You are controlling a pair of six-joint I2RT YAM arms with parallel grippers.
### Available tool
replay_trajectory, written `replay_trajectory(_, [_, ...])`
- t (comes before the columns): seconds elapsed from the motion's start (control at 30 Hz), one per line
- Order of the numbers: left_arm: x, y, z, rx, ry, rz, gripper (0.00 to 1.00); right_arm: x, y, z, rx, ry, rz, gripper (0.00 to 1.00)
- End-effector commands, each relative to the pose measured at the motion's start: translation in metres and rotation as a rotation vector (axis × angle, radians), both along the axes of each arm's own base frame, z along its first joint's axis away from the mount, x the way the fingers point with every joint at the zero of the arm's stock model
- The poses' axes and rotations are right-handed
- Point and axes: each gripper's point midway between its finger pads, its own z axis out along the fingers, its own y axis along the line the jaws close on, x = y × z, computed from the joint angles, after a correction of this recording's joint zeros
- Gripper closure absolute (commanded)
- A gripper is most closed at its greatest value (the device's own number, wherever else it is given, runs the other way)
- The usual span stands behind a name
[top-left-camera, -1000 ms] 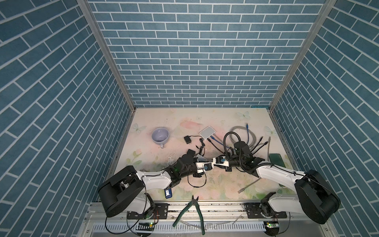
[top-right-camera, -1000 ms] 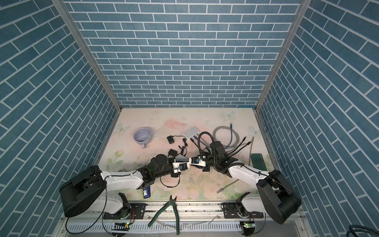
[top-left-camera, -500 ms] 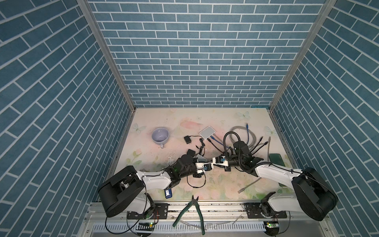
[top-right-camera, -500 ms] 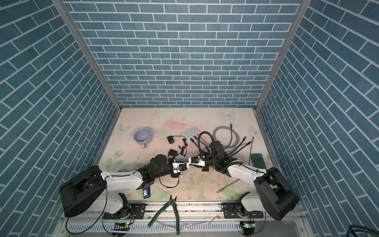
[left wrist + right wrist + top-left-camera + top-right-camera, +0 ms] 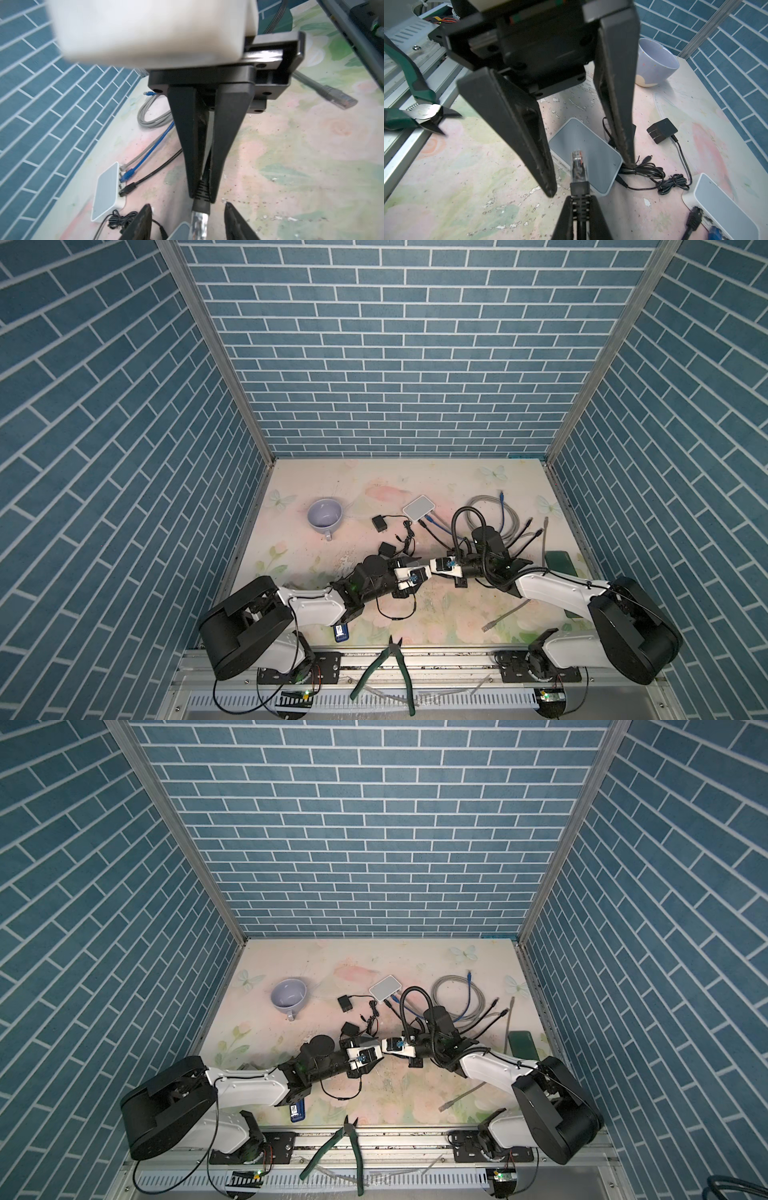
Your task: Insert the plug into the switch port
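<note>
Presently, plug (image 5: 579, 166) is held between the two arms.
Right gripper (image 5: 580, 199) is clamped on its black boot; left gripper (image 5: 589, 177) is spread around it; a white switch (image 5: 596, 143) is seen just beyond.

The floral tabletop (image 5: 374, 481) is carrying a lavender mug (image 5: 324, 515) toward the left, a white switch (image 5: 419, 507) lying mid-back, a black adapter (image 5: 379, 524) between them, and a coiled grey cable (image 5: 488, 497) and dark green case (image 5: 560, 568) lying toward the right.
</note>
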Motion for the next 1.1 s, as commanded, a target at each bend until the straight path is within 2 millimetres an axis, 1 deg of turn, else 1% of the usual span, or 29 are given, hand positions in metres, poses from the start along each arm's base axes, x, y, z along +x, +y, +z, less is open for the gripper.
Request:
replay_trajectory(0.0, [0.011, 0.01, 0.013, -0.093, 0.054, 0.112, 0.3, 0.004, 0.001, -0.005, -0.019, 0.023, -0.029, 0.95])
replay_trajectory(0.07, [0.015, 0.017, 0.013, -0.1, 0.126, 0.175, 0.27, 0.005, -0.001, -0.012, -0.042, 0.044, -0.048, 0.96])
replay_trajectory(0.17, [0.019, 0.027, 0.014, -0.074, 0.245, 0.27, 0.26, 0.008, -0.003, -0.019, -0.059, 0.07, -0.081, 0.96])
replay_trajectory(0.27, [0.021, 0.039, 0.012, -0.037, 0.333, 0.357, 0.24, 0.016, -0.004, -0.023, -0.05, 0.087, -0.142, 0.96])
replay_trajectory(0.4, [0.016, 0.052, 0.002, -0.009, 0.41, 0.421, 0.18, 0.021, -0.005, -0.031, -0.053, 0.125, -0.202, 0.96])
replay_trajectory(0.47, [0.014, 0.057, -0.006, -0.01, 0.452, 0.455, 0.15, 0.023, -0.006, -0.036, -0.06, 0.145, -0.226, 0.96])
replay_trajectory(0.63, [0.012, 0.066, -0.02, -0.028, 0.541, 0.535, 0.14, 0.021, -0.006, -0.045, -0.076, 0.169, -0.251, 0.96])
replay_trajectory(0.77, [0.024, 0.076, -0.027, -0.073, 0.579, 0.665, 0.13, 0.02, -0.006, -0.054, -0.092, 0.174, -0.262, 0.96])
replay_trajectory(1.0, [0.033, 0.066, -0.04, -0.08, 0.618, 0.699, 0.13, 0.016, -0.009, -0.065, -0.121, 0.172, -0.279, 0.96])
replay_trajectory(1.07, [0.034, 0.064, -0.047, -0.067, 0.639, 0.714, 0.12, 0.014, -0.011, -0.068, -0.129, 0.172, -0.283, 0.96])
